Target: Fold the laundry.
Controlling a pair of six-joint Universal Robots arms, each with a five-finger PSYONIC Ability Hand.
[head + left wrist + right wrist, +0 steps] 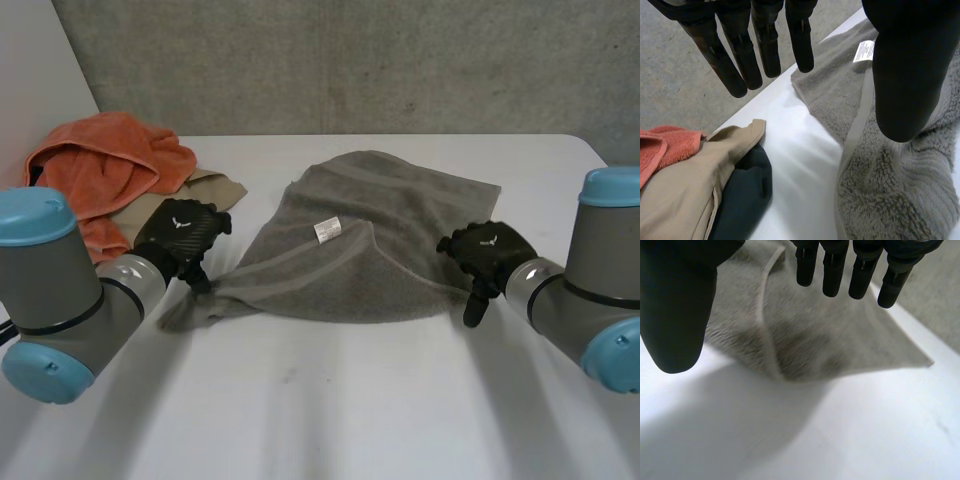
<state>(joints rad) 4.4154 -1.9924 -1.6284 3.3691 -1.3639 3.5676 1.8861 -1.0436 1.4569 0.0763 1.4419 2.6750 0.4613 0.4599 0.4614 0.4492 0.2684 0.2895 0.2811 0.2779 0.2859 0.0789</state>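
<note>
The grey towel (370,250) is lying rumpled across the middle of the surface (330,410), reaching toward its far edge. One side is folded over so that the white label (327,230) is showing, and a bunched tail is trailing toward the left edge. The left robot hand (183,232) is hovering at that bunched near-left corner of the towel, its fingers hanging straight and well apart from the thumb, gripping nothing; in its wrist view the thumb is sitting over the towel's thick pile. The right robot hand (487,248) is poised at the towel's near-right corner, likewise wide open and holding nothing, its fingers pointing down over the hem. The towel is looking thick, soft and limp: light enough to lift, but it is likely going to sag, drag and crumple unless both near corners are being raised together. The flat woven hem band by each near corner is probably offering the firmest pinch, since loose terry would be bunching and slipping. At the far left corner of the surface an orange towel (105,165), a tan cloth (685,190) and a dark cloth (747,190) are waiting in a heap, near the left robot hand.
</note>
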